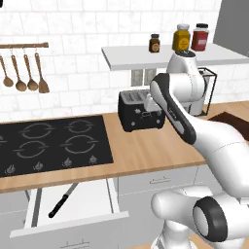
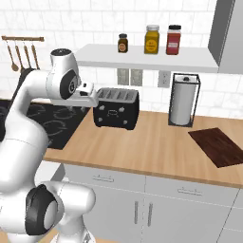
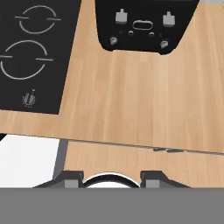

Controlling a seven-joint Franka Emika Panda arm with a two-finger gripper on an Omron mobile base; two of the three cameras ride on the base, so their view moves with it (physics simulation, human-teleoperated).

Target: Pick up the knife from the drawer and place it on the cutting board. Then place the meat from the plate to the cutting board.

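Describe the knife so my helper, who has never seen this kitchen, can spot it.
Find the black stovetop in the wooden counter; below it a white drawer stands open. The knife lies slantwise inside, black handle toward the drawer front, narrow grey blade toward the counter. Nothing else in that drawer is dark.

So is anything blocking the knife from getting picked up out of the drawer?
Nothing visible is. The knife lies alone in the open drawer, uncovered from above. The end effector is up above the wooden counter in front of the toaster, empty.
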